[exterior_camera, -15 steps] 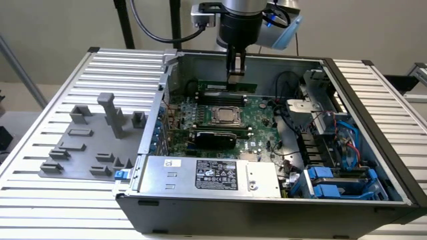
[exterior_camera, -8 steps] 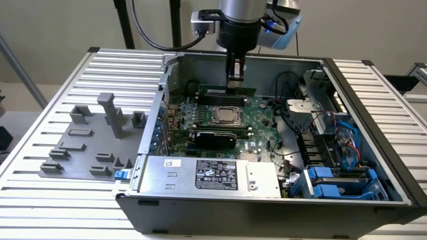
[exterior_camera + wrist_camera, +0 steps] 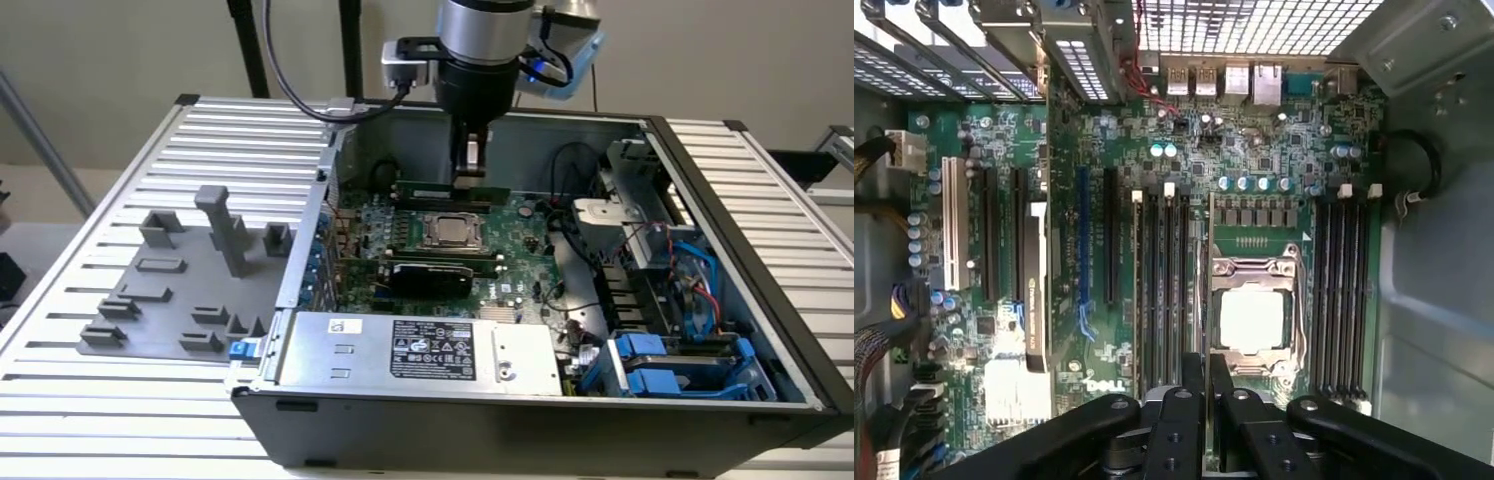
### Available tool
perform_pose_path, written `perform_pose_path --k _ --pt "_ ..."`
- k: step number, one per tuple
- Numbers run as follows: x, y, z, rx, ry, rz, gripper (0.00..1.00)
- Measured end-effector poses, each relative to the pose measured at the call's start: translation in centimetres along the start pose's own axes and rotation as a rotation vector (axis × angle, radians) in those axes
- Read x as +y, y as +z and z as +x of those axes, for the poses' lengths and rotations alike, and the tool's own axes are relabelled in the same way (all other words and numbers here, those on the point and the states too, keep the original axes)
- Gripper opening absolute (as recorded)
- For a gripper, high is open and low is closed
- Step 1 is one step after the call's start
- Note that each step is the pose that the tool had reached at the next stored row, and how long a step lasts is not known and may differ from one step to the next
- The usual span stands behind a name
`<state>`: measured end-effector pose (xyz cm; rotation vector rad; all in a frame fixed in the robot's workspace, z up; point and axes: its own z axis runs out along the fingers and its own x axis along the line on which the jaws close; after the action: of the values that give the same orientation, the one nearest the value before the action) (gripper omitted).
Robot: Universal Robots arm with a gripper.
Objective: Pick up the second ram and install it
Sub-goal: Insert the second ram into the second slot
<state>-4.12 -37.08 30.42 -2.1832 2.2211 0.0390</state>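
The second ram (image 3: 430,187) is a thin green stick held on edge, level, right under my gripper (image 3: 467,178). It hangs inside the open computer case, above the far side of the silver CPU socket (image 3: 454,230). The gripper points straight down and is shut on the stick's upper edge. In the wrist view my gripper (image 3: 1206,362) has its black fingers (image 3: 1192,400) pressed together with only a thin slit between them. Beneath them lie the socket (image 3: 1252,320) and the large green motherboard (image 3: 1104,150). Dark memory slots (image 3: 1162,290) (image 3: 1344,290) run along both sides of the socket.
A black oblong block (image 3: 427,272) sits on the near side of the socket. The power supply (image 3: 420,350) fills the case's front, and blue drive bays (image 3: 667,365) and cables fill the exterior view's right. A grey parts fixture (image 3: 174,290) lies on the slatted table at the exterior view's left.
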Motion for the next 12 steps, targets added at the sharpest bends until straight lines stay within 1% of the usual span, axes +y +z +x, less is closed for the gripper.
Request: perform_pose_path --k 12 --pt "0.01 2.17 0.5 -0.0001 -0.009 -0.0002 0.0"
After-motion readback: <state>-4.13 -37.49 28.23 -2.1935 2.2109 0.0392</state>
